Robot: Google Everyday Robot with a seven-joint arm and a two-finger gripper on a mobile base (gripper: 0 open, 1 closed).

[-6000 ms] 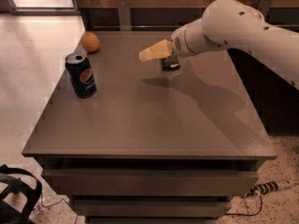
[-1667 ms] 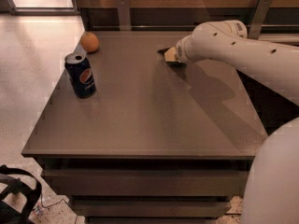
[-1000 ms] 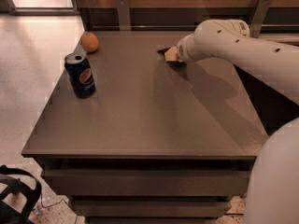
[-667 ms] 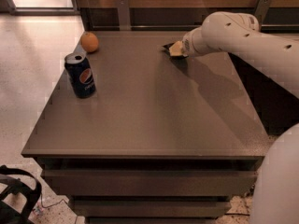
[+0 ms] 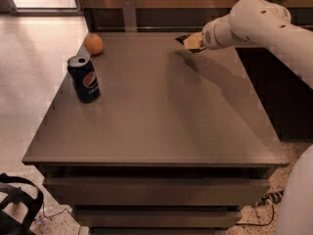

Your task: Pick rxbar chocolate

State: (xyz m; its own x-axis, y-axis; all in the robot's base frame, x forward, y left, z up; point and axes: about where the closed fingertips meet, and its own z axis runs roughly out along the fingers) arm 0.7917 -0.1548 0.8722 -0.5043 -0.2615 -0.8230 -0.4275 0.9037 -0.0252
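My gripper, with tan fingers, is at the far right of the brown table, raised a little above its back edge. It is shut on the rxbar chocolate, of which the dark ends show on both sides of the fingertips; the rest is hidden by the fingers. The white arm reaches in from the right. The gripper's shadow falls on the table just below it.
A blue soda can stands upright near the table's left edge. An orange fruit lies at the back left corner. A dark wall panel runs behind the table. A black bag lies on the floor at the lower left.
The gripper was down on the table at the bar, then rose and moved back and to the right with the bar in it. The can and the orange have not moved.
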